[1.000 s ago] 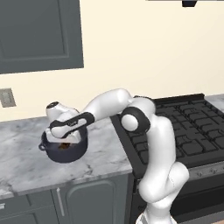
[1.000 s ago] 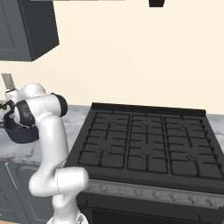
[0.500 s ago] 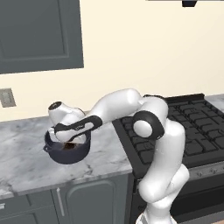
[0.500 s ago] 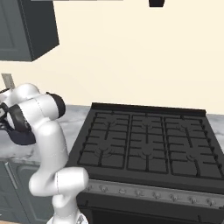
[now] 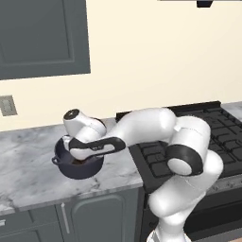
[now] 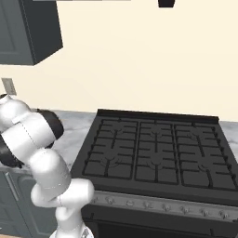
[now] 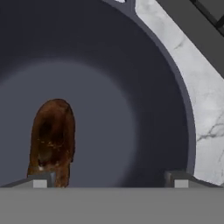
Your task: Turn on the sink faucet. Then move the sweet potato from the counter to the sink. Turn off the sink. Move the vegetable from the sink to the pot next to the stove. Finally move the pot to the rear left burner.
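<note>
Sweet potato [image 7: 51, 138] lay on the floor of the pot [image 7: 131, 87], toward one side, with bare pot bottom beside it. Nothing pinched it: I read the claw [image 7: 107, 179] as spread wide, its two tips at either side of the hand view, one tip just beside the potato, the hand low over the pot's mouth.

In the left base view the pot [image 5: 78, 165] sat on the marble desk [image 5: 28, 175], just left of the stove [image 5: 217, 127], with the arm reaching across over it.

Progress, as I judged it: vegetable into the pot looked done. The sink was out of sight, so I could not confirm the tap. What remained was the last step, carrying the pot to the rear left burner [image 6: 122, 130].

Room to move: the desk edge ran close in front of the pot, so a forward nudge risked a spill. The stove grates stood bare, with a free path right and back. Wall behind and a cabinet [image 5: 42, 38] above the desk; I judged a modest lift enough to cross the stove's edge.
</note>
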Available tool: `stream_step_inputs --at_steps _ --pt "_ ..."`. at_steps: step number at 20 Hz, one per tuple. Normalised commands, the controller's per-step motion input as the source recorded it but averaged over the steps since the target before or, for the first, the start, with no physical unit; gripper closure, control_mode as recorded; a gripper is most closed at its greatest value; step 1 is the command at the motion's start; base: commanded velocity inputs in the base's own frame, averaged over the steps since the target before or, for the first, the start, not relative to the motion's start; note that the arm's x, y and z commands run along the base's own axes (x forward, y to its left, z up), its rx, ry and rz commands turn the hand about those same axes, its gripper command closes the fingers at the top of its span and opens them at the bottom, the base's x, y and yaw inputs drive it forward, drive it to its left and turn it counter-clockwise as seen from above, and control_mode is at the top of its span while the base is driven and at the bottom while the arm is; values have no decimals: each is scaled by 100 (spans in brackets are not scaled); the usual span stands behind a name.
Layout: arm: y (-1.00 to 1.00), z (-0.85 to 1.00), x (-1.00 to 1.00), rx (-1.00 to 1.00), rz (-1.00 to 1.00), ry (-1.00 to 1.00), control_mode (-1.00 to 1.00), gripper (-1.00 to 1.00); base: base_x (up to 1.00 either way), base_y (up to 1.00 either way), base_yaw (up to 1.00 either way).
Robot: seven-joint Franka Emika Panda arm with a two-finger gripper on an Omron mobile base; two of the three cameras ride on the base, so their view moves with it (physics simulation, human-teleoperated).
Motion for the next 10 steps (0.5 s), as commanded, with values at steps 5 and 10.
stream_step_inputs --at_steps 5,10 --pt "-50 32 -18 9 -7 0 -100 -100 0 0 0" --pt "-35 26 -2 7 -2 0 -100 -100 0 0 0"
